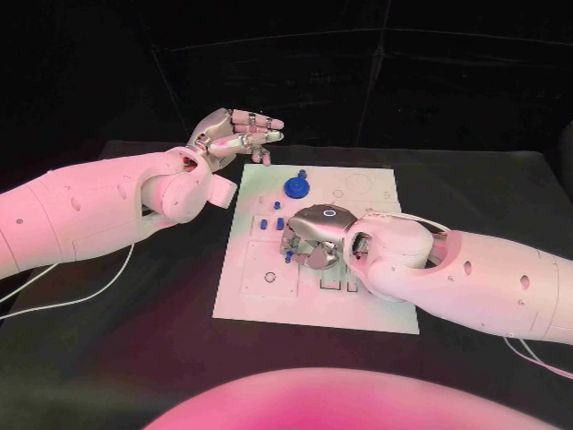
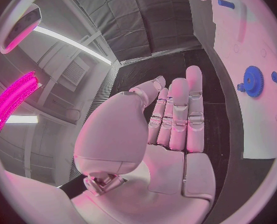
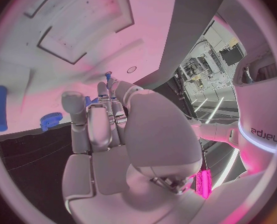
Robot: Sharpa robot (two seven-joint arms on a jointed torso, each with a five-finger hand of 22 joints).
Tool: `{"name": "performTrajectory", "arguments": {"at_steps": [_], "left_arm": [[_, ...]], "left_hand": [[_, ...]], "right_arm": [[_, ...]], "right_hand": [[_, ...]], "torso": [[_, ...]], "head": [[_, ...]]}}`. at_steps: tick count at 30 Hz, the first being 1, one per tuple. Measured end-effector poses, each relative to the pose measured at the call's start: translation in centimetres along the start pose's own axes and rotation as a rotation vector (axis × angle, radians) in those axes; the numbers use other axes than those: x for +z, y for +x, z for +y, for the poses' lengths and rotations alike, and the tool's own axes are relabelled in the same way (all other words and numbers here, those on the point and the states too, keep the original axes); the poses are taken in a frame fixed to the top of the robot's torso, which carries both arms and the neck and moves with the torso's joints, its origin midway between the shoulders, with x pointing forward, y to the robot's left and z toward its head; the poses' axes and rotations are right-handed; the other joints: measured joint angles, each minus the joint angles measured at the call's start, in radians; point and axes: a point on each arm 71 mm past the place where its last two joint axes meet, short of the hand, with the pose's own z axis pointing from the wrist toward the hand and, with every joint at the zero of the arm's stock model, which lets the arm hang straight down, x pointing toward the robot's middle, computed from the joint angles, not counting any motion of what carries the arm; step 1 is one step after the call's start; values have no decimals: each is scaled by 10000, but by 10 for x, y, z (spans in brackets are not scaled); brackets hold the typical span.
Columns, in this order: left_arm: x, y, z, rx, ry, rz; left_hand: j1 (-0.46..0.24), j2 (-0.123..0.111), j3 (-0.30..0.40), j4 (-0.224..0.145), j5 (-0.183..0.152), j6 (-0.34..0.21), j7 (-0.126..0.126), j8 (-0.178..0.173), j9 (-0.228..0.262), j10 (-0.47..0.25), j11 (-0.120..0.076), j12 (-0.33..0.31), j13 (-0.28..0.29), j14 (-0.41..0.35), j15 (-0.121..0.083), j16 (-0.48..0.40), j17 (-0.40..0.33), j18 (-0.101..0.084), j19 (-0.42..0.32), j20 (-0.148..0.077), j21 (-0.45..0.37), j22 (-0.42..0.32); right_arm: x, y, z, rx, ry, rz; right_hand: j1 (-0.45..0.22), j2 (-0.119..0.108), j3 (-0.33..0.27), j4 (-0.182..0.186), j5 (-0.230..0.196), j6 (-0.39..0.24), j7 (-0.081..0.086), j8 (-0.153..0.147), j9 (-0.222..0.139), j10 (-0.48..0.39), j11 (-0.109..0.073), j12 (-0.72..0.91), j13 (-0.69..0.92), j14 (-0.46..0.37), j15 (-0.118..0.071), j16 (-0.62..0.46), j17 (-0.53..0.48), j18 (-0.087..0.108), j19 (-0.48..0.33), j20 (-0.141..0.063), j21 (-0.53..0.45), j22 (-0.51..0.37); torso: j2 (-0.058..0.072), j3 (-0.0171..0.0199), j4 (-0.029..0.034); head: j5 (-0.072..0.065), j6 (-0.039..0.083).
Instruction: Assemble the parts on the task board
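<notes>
White board (image 1: pixel 254 282) is our landmark. Our right hand (image 1: pixel 315 237) bends over its middle, fingers closed on a small blue part (image 1: pixel 288 255), we judge to seat it. Our left hand (image 1: pixel 235 134) waits empty beyond its far corner, fingers loosely apart. A blue gear (image 1: pixel 295 186) sits near its far edge.

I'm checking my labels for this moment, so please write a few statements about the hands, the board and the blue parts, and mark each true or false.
1. The left hand is raised beyond the far left corner of the white board, holding nothing. True.
2. The right hand hovers off the board over bare table. False: it is down over the middle of the board, fingers among small blue pieces.
3. A blue gear sits on the far part of the board. True.
4. The left hand is gripping the blue gear. False: the gear lies apart from it on the board.
5. The table is black. True.
</notes>
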Motion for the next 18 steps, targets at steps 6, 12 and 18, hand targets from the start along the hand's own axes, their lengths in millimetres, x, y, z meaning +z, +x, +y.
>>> {"name": "performTrajectory", "arguments": {"at_steps": [6,12,18], "left_arm": [[0,0,0,2,-8,-5],[0,-1,0,7,-17,-15],[0,-1,0,6,-25,-13]], "left_hand": [[0,0,0,0,0,0,0,0,0,0,0,0,0,0,0,0,0,0,0,0,0,1],[0,0,0,0,0,0,0,0,0,0,0,0,1,0,0,0,1,0,0,0,0,1],[0,0,0,0,0,0,0,0,0,0,0,0,1,0,0,0,1,-1,0,0,0,2]], "right_arm": [[0,1,1,1,-23,53],[1,3,1,-10,-28,106],[2,3,0,-72,-6,154]], "right_hand": [[-53,53,0,0,0,-1,0,0,-2,0,0,0,0,0,0,0,-10,-1,0,0,0,9],[-53,53,-1,0,0,-1,0,0,-2,0,0,0,0,0,0,0,-10,0,0,0,0,9],[-85,21,28,-28,0,-1,0,0,-2,0,0,-18,0,0,0,0,-23,0,0,0,0,8]], "torso": [[0,0,0],[1,3,0],[2,4,-1]], "head": [[5,-7],[9,-12],[12,-27]]}}
